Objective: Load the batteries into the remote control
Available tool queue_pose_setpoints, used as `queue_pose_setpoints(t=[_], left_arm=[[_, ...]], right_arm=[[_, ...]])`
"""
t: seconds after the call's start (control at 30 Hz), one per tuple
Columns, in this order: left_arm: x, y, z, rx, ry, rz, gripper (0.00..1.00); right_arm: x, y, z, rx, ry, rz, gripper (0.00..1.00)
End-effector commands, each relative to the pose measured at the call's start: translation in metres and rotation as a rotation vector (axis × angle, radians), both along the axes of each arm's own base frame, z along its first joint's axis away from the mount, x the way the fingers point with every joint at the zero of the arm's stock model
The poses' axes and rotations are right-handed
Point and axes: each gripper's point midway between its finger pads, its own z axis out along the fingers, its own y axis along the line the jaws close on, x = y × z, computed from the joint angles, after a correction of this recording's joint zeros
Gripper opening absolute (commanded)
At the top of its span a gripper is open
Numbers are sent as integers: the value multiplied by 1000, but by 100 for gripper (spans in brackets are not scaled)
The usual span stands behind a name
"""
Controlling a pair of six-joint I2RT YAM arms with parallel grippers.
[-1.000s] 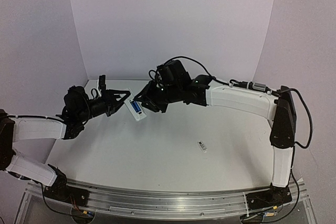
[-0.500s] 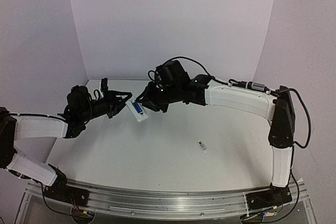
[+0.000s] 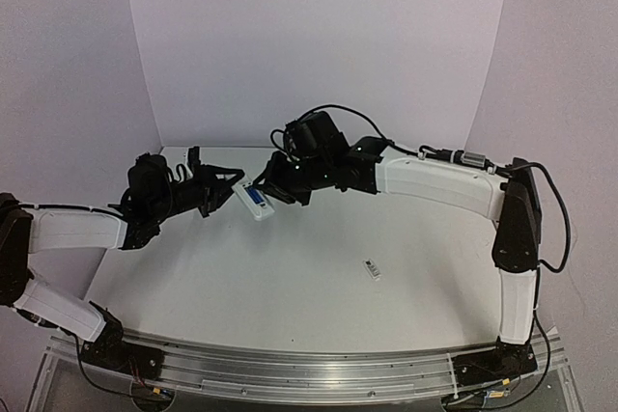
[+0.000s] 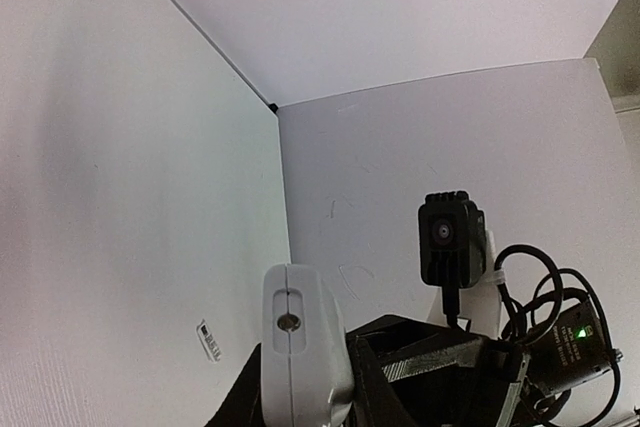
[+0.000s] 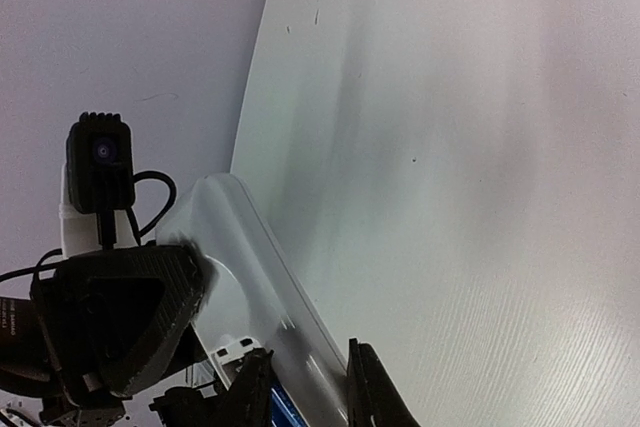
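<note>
Where the two arms meet over the far part of the table (image 3: 290, 287), only the left gripper (image 3: 232, 180) holds the remote control (image 3: 255, 202), which hangs between them, clear of the surface. In the left wrist view, the handset stands edge-on between the left jaws, a dark finger (image 4: 243, 402) against one broad face and another against the opposite face, so these jaws are narrow and clamped on it. Its seamed end with a small round hole points away from the jaws. In the right wrist view, the white body runs out from under the right fingers (image 5: 368, 387), which sit part open over its back at the battery recess, not gripping it. Just inside those jaws a strip of blue shows in the handset's back: the batteries (image 5: 285, 415) lie in the recess, though I cannot tell how many. From above, the same blue patch faces upward between the two sets of jaws. A small white cover piece (image 3: 372, 269) lies flat on the table, well apart from both grippers, below the right one.
</note>
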Motion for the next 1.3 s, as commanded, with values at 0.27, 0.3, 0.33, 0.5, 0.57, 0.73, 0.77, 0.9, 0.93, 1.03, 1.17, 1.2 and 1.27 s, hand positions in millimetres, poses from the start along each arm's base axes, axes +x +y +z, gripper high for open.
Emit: queue_pose_setpoints(t=[0.27, 0.3, 0.33, 0.5, 0.57, 0.73, 0.77, 0.9, 0.93, 1.03, 1.17, 1.2, 1.27], left_arm=[[-1, 24, 143, -240, -272, 100, 0], [-3, 24, 144, -239, -272, 97, 0], [-4, 24, 144, -239, -271, 94, 0], [-14, 17, 139, -201, -297, 30, 0], [-19, 14, 133, -159, -319, 0, 0], [-37, 10, 122, -106, -385, -73, 0], [-41, 10, 122, -100, -397, -84, 0], [-53, 12, 123, -98, -452, -102, 0], [-55, 12, 122, -93, -463, -106, 0], [-58, 10, 118, -74, -474, -126, 0], [-62, 8, 111, -62, -492, -155, 0], [-63, 8, 109, -50, -499, -157, 0], [-63, 7, 104, -35, -496, -159, 0]], right_arm=[[-71, -5, -67, -298, 26, 245, 27], [-73, -3, -65, -295, 16, 263, 27], [-76, 1, -63, -290, 8, 287, 27], [-80, 12, -57, -282, -9, 358, 31], [-78, 13, -48, -274, -33, 355, 32], [-69, 11, -14, -255, -133, 341, 34], [-70, 10, -9, -249, -144, 346, 34], [-76, 9, 5, -215, -145, 370, 36], [-80, 9, 8, -201, -141, 387, 37], [-93, 12, 23, -150, -137, 450, 40], [-100, 10, 41, -115, -158, 485, 43], [-100, 7, 46, -113, -174, 484, 44], [-100, 2, 52, -118, -201, 479, 47]])
